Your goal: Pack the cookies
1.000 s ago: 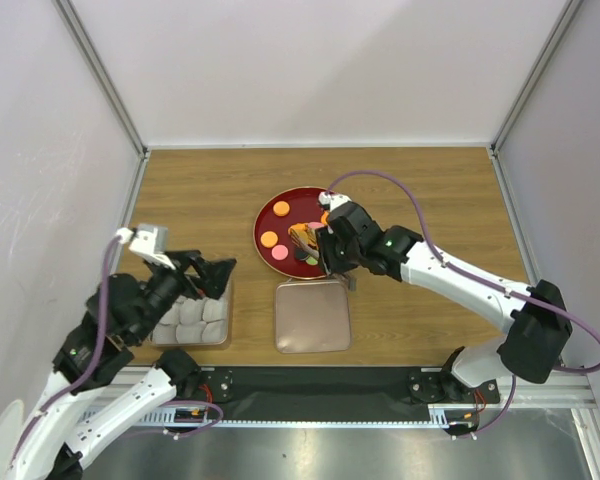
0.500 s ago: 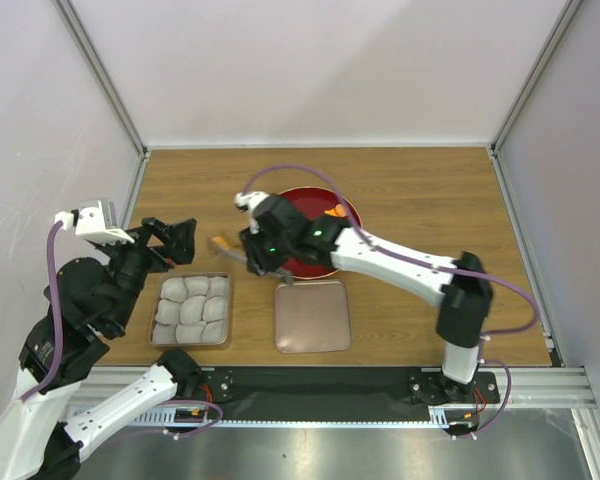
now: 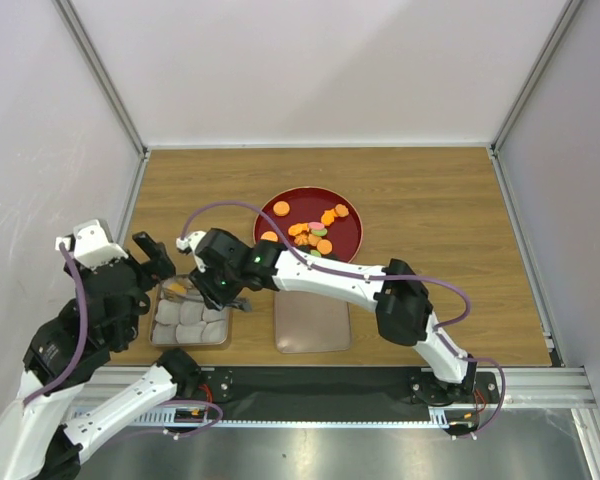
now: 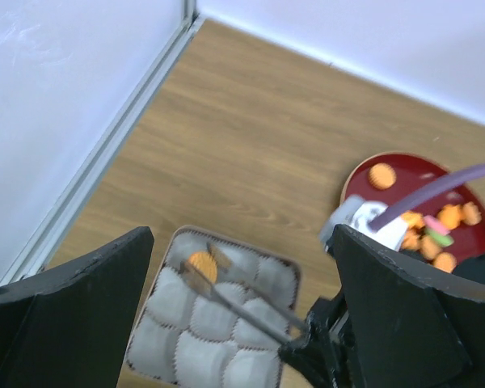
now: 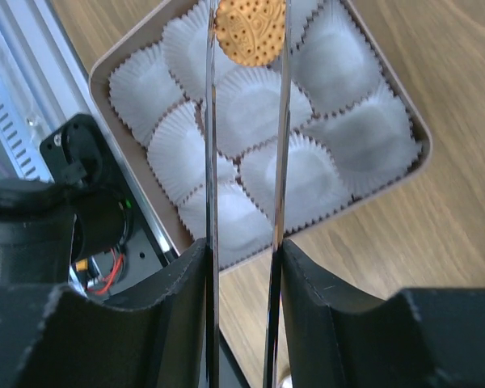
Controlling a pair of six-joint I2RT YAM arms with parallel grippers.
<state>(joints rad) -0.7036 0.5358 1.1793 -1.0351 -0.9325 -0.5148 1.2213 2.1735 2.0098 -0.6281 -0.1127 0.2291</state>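
Several cookies, mostly orange, lie on the red plate. My right gripper is shut on metal tongs, which pinch one orange cookie over the far-left cup of the tin tray lined with white paper cups. In the left wrist view the same cookie sits between the tong tips above the tray. My left gripper hangs wide open and holds nothing, raised over the tray's left side.
A pinkish-brown metal lid lies flat right of the tray, in front of the plate. The right arm stretches across the lid's far edge. White walls close in the left, back and right sides.
My right arm swung left from the plate to over the tray, carrying a cookie in the tongs. My left arm drew back up and left, off the tray.
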